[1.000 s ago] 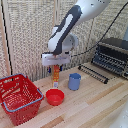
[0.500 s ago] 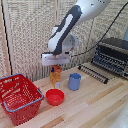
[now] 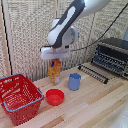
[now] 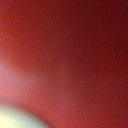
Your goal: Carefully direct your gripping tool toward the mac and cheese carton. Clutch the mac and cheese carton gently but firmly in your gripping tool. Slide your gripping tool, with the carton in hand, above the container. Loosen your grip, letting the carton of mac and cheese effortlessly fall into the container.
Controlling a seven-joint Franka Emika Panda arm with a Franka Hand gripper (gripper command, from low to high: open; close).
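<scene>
The mac and cheese carton (image 3: 54, 72) is held upright in my gripper just off the wooden table, orange and yellow with a white patch low down. My gripper (image 3: 54, 60) is straight above it, closed on its top, so the fingers sit at the carton's upper end. Their gap is small. The wrist view is filled by a blurred red-orange surface (image 4: 70, 55), very close to the camera. The red wire basket (image 3: 19, 97) stands on the table towards the exterior view's left, well apart from the carton.
A blue cup (image 3: 74, 81) stands just to the exterior view's right of the carton. A small red bowl (image 3: 54, 96) lies in front of it. A toaster oven (image 3: 112, 56) and a dark wire rack (image 3: 95, 73) are at the right.
</scene>
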